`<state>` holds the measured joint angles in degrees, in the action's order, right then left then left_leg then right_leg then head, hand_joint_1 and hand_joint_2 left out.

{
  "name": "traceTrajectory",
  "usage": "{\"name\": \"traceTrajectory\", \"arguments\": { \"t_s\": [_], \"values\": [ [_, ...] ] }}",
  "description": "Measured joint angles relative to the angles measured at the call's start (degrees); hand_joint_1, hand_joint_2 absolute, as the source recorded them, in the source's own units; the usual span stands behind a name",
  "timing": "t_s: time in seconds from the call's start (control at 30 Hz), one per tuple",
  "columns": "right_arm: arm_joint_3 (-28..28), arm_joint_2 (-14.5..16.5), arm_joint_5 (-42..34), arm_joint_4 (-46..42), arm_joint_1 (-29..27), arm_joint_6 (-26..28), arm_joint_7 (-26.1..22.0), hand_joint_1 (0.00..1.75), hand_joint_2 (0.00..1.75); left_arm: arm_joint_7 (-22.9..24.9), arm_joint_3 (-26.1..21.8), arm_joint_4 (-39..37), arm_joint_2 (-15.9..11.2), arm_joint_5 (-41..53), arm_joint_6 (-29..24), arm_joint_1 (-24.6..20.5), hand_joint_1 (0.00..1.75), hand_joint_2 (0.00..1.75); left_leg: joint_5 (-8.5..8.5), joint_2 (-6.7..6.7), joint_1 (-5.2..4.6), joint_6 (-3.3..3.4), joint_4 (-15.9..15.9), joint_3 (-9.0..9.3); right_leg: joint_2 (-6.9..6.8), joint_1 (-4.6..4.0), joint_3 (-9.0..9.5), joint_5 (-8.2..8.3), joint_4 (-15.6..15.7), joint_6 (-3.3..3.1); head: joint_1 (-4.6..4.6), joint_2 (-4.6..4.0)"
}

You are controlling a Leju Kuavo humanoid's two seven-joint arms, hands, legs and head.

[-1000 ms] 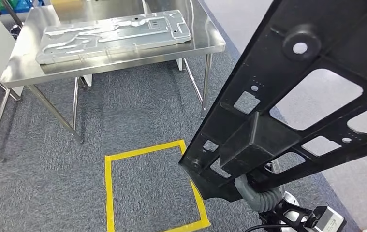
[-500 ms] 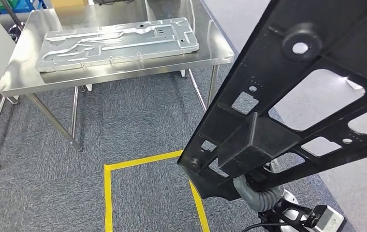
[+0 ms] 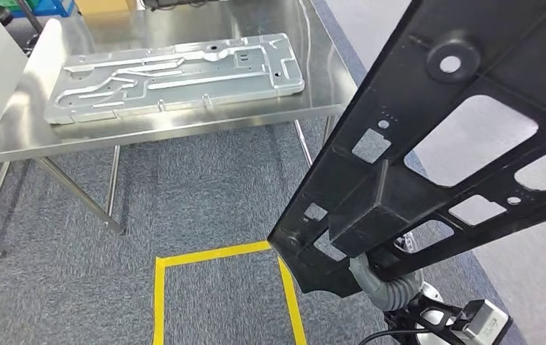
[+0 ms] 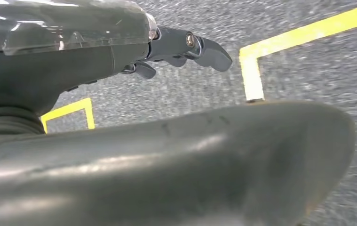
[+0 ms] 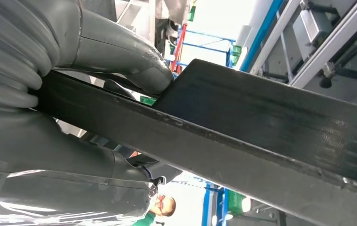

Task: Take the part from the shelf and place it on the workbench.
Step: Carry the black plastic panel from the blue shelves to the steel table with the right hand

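Clearly, your robot's right hand [image 5: 73, 117] was clamped on the black part [image 3: 428, 158]: in the right wrist view the thick grey thumb [image 5: 120, 52] pressed one face of the panel's edge and the rest of the hand pressed the other. From the head view you saw that hand's ribbed grey wrist cover [image 3: 385, 287] just under the part's lower corner, with the long, flat panel tilted up and away to the right above the floor, its cut-out windows showing the carpet through them. The left hand [image 4: 176, 47] hung over the grey carpet [image 3: 205, 194] with its fingers apart and nothing in them. Below and beside the part's lower corner, yellow tape [image 3: 219, 253] marked a square on the carpet. Well apart from the part stood the steel workbench [image 3: 11, 136], and a silver stamped metal panel [image 3: 176, 75] lay flat along it, reaching close to its right edge. A person showed blurred in the right wrist view, behind the hand.
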<state>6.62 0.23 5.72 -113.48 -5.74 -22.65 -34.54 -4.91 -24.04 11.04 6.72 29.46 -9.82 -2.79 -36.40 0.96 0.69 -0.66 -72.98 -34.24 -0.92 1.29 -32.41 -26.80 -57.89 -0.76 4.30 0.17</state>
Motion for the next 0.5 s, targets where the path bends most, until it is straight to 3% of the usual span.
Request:
{"name": "traceTrajectory", "arguments": {
  "t_s": [0.03, 0.07, 0.1, 0.2, 0.23, 0.3, 0.33, 0.4, 0.43, 0.5],
  "values": [
    [0.00, -0.01, 0.14, 0.10, -0.01, 0.03, 0.01, 1.75, 1.75, 0.01, -0.05, 0.00, 0.00, 0.03, -0.01, 0.09, 0.00, 0.00, -2.09, -0.05, -0.03, 0.10, -0.31, -1.79, -0.32, -0.09, 1.17, -0.87, 0.06, -0.05, -0.01, 0.00],
    [0.00, -0.01, 0.22, 0.21, -0.01, 0.07, 0.01, 1.75, 1.75, 0.02, -0.10, 0.00, 0.00, 0.08, -0.03, 0.21, 0.00, 0.00, -2.93, -0.18, -0.09, 0.30, 0.72, -2.97, -0.65, -0.18, 2.43, -1.78, 0.04, -0.05, -0.01, 0.00],
    [0.00, -0.01, 0.26, 0.31, -0.01, 0.11, 0.01, 1.75, 1.75, 0.02, -0.16, 0.00, -0.01, 0.15, -0.05, 0.34, 0.00, 0.00, -1.78, -0.53, -0.23, 0.67, 2.82, -3.64, -1.01, -0.29, 3.73, -2.73, 0.01, 0.00, -0.01, 0.00],
    [0.01, -0.02, 0.25, 0.62, -0.02, 0.19, 0.06, 1.75, 1.75, -0.13, -0.46, 0.00, -0.09, 0.32, -0.08, 0.55, 0.00, 0.00, 10.20, -3.52, -1.38, 2.28, 10.39, -4.48, -2.38, -0.78, 6.92, -5.70, -0.33, 0.48, -0.02, 0.00],
    [0.01, -0.04, 0.24, 0.71, -0.02, 0.19, 0.14, 1.75, 1.75, -0.25, -0.57, 0.00, -0.11, 0.32, -0.06, 0.48, 0.00, 0.00, 12.88, -4.08, -1.68, 2.58, 11.36, -4.59, -2.81, -0.93, 7.59, -6.59, -0.43, 0.74, -0.02, 0.00],
    [0.02, -0.08, 0.22, 0.77, 0.22, 0.19, 0.27, 1.75, 1.75, -0.52, -0.76, 0.00, -0.13, 0.28, 0.00, 0.14, 0.00, 0.00, 13.36, -3.21, -1.76, 2.81, 11.35, -4.34, -3.66, -1.10, 8.69, -7.91, -0.23, 1.48, -0.02, 0.00],
    [0.02, -0.10, 0.21, 0.73, 0.43, 0.22, 0.32, 1.75, 1.75, -0.61, -0.83, 0.00, -0.13, 0.28, 0.01, -0.05, 0.00, 0.00, 13.29, -2.47, -1.63, 2.95, 11.58, -4.06, -3.44, -0.97, 9.07, -8.37, -0.25, 1.86, -0.02, 0.00],
    [0.00, -0.16, 0.14, 0.66, 0.70, 0.31, 0.34, 1.75, 1.75, -0.81, -0.96, 0.00, -0.12, 0.33, 0.01, -0.40, 0.00, 0.00, 13.10, -1.23, -1.27, 3.39, 12.38, -3.49, -1.68, -0.71, 7.94, -9.96, -2.82, 2.47, -0.03, 0.00],
    [-0.03, -0.20, 0.12, 0.66, 0.68, 0.36, 0.36, 1.75, 1.75, -0.89, -1.01, 0.00, -0.10, 0.37, 0.00, -0.52, 0.00, 0.00, 12.97, -0.78, -1.20, 3.61, 12.58, -3.31, -0.48, -0.57, 6.05, -11.17, -5.85, 2.65, -0.03, 0.00],
    [-0.08, -0.28, 0.09, 0.69, 0.41, 0.54, 0.39, 1.75, 1.75, -0.97, -1.06, 0.00, -0.06, 0.41, -0.03, -0.59, 0.00, 0.00, 12.45, 0.05, -1.18, 3.93, 12.66, -3.01, 0.48, -0.45, 0.51, -13.08, -13.28, 2.89, -0.02, 0.00]
  ]
}}
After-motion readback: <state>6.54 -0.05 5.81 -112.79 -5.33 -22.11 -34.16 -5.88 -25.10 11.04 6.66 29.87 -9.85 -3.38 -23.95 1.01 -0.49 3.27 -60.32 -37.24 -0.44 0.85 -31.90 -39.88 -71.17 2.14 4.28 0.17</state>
